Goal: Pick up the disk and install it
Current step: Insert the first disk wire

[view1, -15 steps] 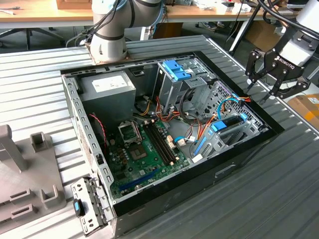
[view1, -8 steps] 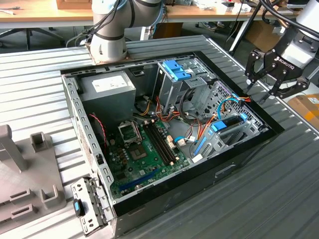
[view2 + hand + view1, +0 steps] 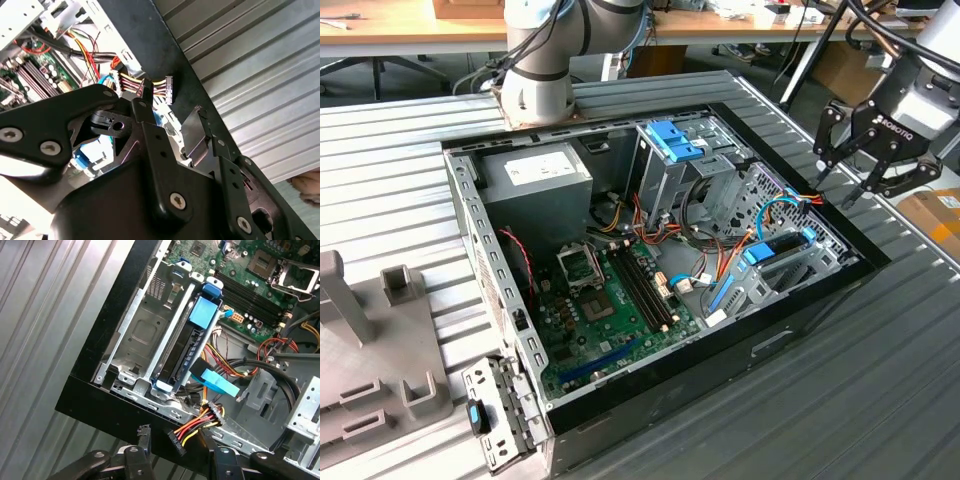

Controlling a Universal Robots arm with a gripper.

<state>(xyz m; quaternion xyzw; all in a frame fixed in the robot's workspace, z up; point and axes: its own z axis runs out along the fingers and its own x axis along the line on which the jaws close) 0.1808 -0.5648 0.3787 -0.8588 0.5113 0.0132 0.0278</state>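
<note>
The disk (image 3: 780,248) is a flat black drive with blue rails and blue tabs. It sits in a metal bay at the side of the open computer case (image 3: 650,395) on the exterior view's right. In the first wrist view the disk (image 3: 186,351) stands on edge in that bay, a blue tab at each end. My gripper (image 3: 836,190) hangs open and empty just above and outside that case edge. In both wrist views its black fingers (image 3: 144,440) (image 3: 194,131) straddle a loose connector (image 3: 176,441) with red, yellow and black wires.
A grey power supply (image 3: 535,180) with a white label fills the case's far corner, beside a tall metal cage with a blue clip (image 3: 672,140). The green motherboard (image 3: 610,300) covers the floor. A grey fixture (image 3: 370,350) and a loose bracket (image 3: 500,415) lie on the ribbed table.
</note>
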